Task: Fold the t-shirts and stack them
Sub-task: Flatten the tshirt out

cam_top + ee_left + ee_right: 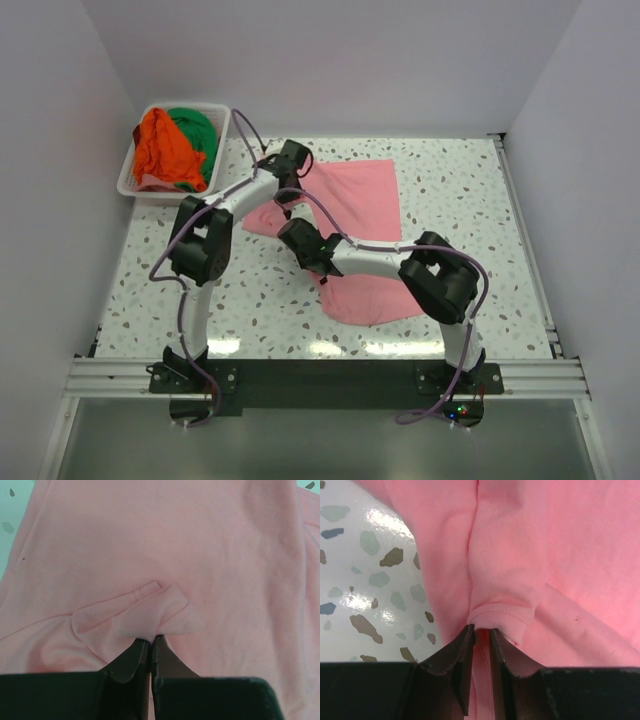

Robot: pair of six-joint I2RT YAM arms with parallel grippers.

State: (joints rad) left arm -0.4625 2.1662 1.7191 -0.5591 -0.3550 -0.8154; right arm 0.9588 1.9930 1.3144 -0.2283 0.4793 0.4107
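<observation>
Closest in, the left gripper (151,639) has its jaws pressed together on a small pinch of the pink t-shirt (365,200). The right gripper (481,629) straddles a hem fold, with only cloth in its narrow gap. From above, that shirt lies flat on the table (470,220), long axis roughly twelve to six. Both grippers sit left of its middle, so a fold probably travels toward three. The orange t-shirt (165,150) and green t-shirt (197,130) sit in the basket (226,130) at ten o'clock.

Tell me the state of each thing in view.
white basket: upright, holding two shirts.
orange t-shirt: crumpled in the basket.
green t-shirt: crumpled in the basket.
pink t-shirt: spread out, pinched at one spot.
left gripper: shut on pink t-shirt.
right gripper: part open around pink t-shirt.
</observation>
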